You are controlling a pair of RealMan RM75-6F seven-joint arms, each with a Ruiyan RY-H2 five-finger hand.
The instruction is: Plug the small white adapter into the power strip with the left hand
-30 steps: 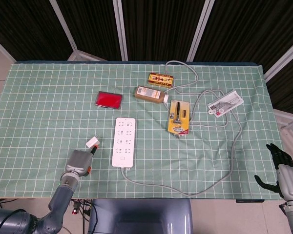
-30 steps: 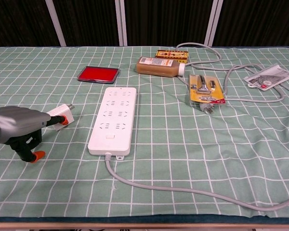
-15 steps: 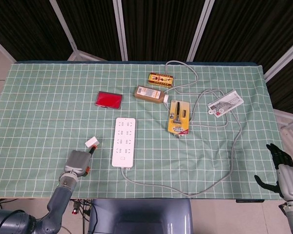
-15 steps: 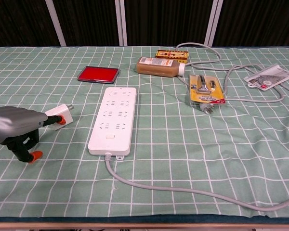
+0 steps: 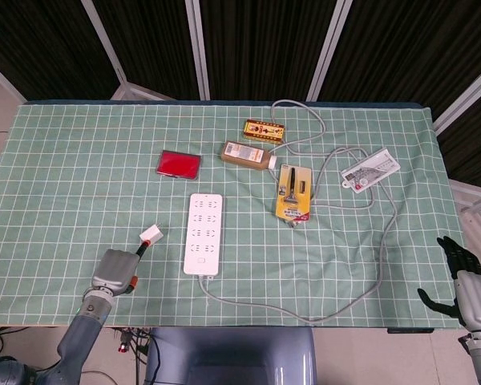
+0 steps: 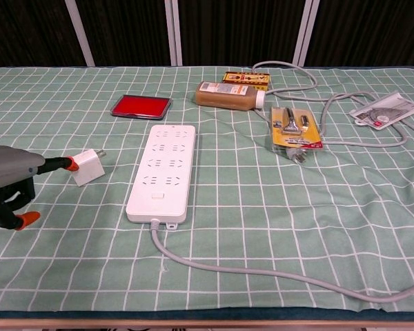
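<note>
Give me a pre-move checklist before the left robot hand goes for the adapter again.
1. Small white adapter on the cloth, reachable: ok.
2. Left robot hand gripping the adapter: not ok; one orange fingertip reaches its edge, actual contact cannot tell.
3. Power strip sockets face up, uncovered: ok.
4. Adapter prongs pointing at the sockets: not ok; they point right and slightly toward the table's far side.
5. Right robot hand clear of the strip: ok.

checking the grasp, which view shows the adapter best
The chest view: the adapter is large, its prongs visible, a fingertip of the left hand at its side. In the head view the adapter is small and prongs are unclear.
</note>
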